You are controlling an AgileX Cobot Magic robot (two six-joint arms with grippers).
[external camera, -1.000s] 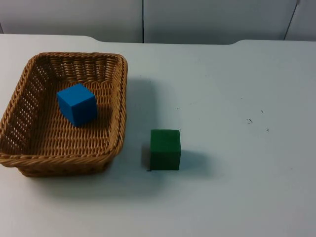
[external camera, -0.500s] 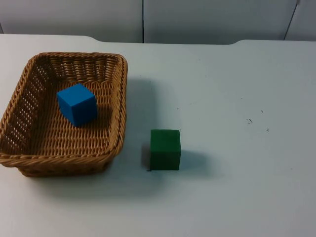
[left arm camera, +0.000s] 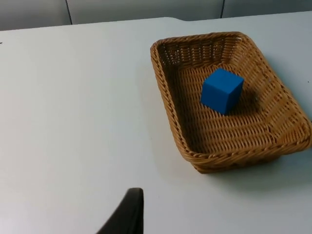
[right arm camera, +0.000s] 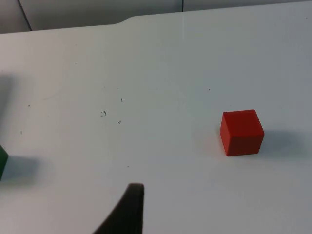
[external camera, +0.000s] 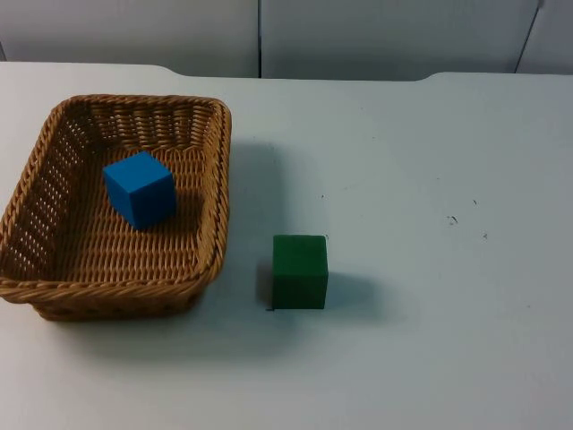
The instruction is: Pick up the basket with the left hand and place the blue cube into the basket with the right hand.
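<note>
The basket (external camera: 115, 208) rests on the white bench (external camera: 430, 161) at the left, with the blue cube (external camera: 139, 189) inside it, toward the far half of the woven floor. A green cube (external camera: 300, 270) stands on the bench just right of the basket's near corner, apart from it. A red cube (right arm camera: 241, 132) sits well to the right. The left gripper (left arm camera: 126, 214) is back from the basket; the right gripper (right arm camera: 126, 210) is back from the red cube. One fingertip of each is in view, so whether either is open or closed cannot be told.
</note>
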